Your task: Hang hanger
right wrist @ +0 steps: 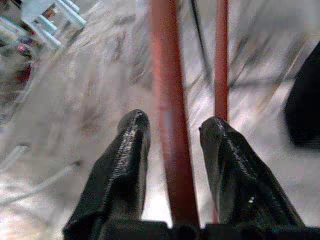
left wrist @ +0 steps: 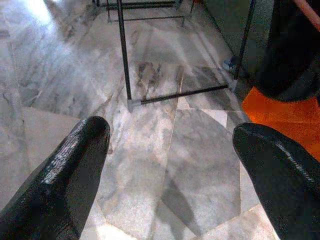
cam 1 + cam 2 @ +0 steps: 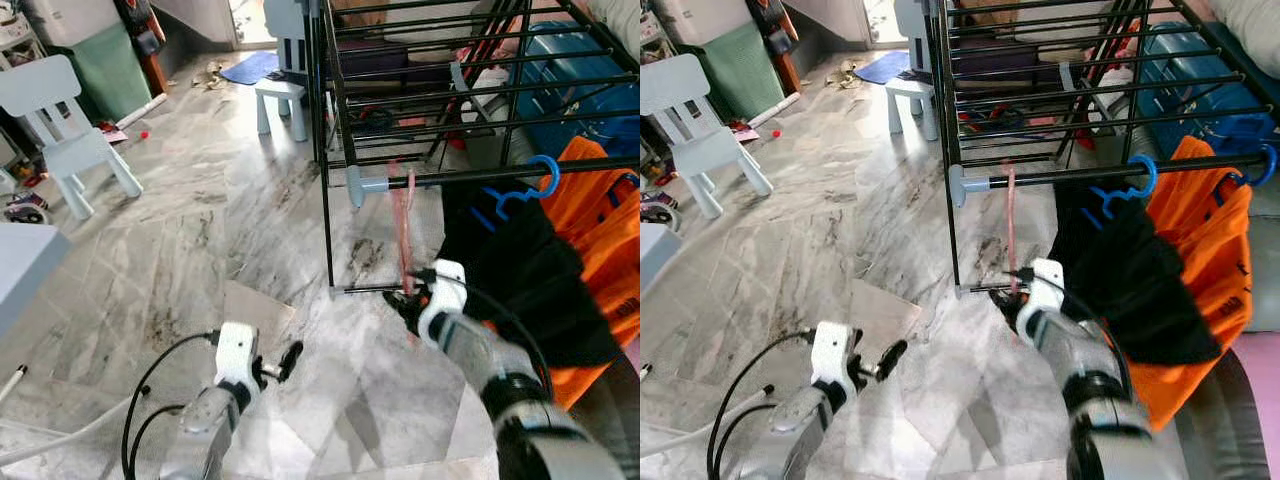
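Right gripper point(image 3: 412, 296), fingers clasping the pink hanger point(image 3: 403, 222) at frame centre, should ease its hook squarely over the rack's rail point(image 3: 470, 175) before letting go; left gripper point(image 3: 288, 358) is spread, idle

Head views bright, even daylight; strongest light from doorway point(image 3: 250, 20) at top, washing it out. Marble floor point(image 3: 250, 220) glossy w/ soft sheen, pale glare patch near top of left wrist view. Shadows faint & soft under rack point(image 3: 420, 180) and chair point(image 3: 70, 140). Wide-angle bend at edges: rack bars lean outward. Head views mostly sharp, slight softness on arms at bottom. Left wrist view: floor in focus, fingers point(image 2: 60, 175) close & blurred. Right wrist view heavily blurred, bkgd smeared, red hanger point(image 1: 170, 125) soft-edged, fingers point(image 1: 125, 165) w/ small highlights.
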